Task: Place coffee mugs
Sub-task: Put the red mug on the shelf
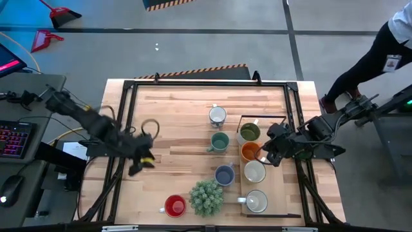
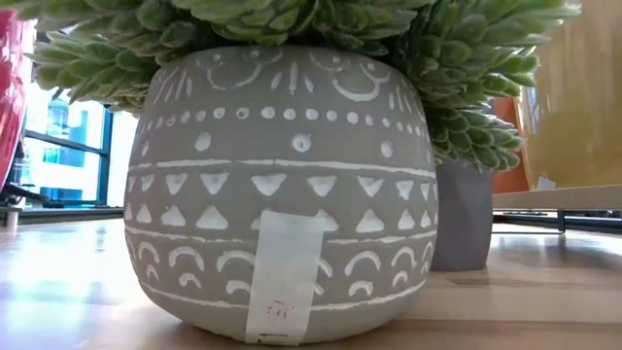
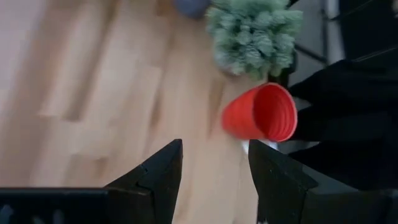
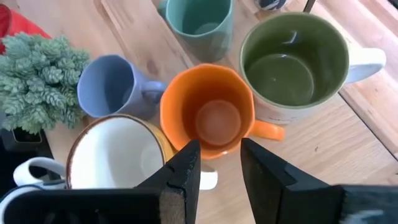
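Several coffee mugs stand on the wooden table. Olive green, orange and two white ones stand in a row inside a black frame. White, green, blue-grey and red mugs stand left of it. My right gripper is open, its fingers just off the orange mug's near side, with nothing between them. My left gripper is open above bare wood at the table's left, and the red mug lies ahead of it.
A spiky green plant in a patterned grey pot stands near the front edge, between the red and the front white mug. The table's left half is mostly bare wood. A person stands beyond the far right corner.
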Available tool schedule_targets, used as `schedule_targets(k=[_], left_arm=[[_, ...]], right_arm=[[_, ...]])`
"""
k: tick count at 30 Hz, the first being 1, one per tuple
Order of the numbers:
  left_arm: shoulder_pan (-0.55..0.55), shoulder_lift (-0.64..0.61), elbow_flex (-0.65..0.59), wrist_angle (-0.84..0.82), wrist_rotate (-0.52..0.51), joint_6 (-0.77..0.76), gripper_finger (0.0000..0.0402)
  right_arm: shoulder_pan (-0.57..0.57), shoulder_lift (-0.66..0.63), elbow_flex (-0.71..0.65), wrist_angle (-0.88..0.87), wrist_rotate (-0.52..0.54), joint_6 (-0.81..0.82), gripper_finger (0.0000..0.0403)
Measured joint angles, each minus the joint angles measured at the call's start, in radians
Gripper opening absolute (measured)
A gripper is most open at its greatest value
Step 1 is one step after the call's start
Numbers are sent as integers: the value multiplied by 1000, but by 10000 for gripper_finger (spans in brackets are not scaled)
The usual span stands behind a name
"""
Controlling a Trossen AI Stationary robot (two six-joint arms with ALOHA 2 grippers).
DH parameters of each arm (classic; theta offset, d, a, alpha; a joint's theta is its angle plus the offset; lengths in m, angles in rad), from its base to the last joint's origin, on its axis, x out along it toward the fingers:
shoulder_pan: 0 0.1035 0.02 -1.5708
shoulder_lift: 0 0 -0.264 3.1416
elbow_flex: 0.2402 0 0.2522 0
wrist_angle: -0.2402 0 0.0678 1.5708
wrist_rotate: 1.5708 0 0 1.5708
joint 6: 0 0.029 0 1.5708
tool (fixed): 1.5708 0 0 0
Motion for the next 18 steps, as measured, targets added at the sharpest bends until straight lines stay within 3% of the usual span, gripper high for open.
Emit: schedule_targets(k=[5,8,13,18], left_arm=[[-76,14,-252,460,-22,-67,172],[-82,51,-329,624,-25,-80,172],[-76,172,-315,738,-19,-66,172],[-74,300,-176,752,-23,51,172]], right_arm=[[-6,0,0,1,2,-8,94],[-17,0,0,2,4,-19,94],[-36,0,0,21,83,-35,94],[-56,0,0,78,144,-60,94]])
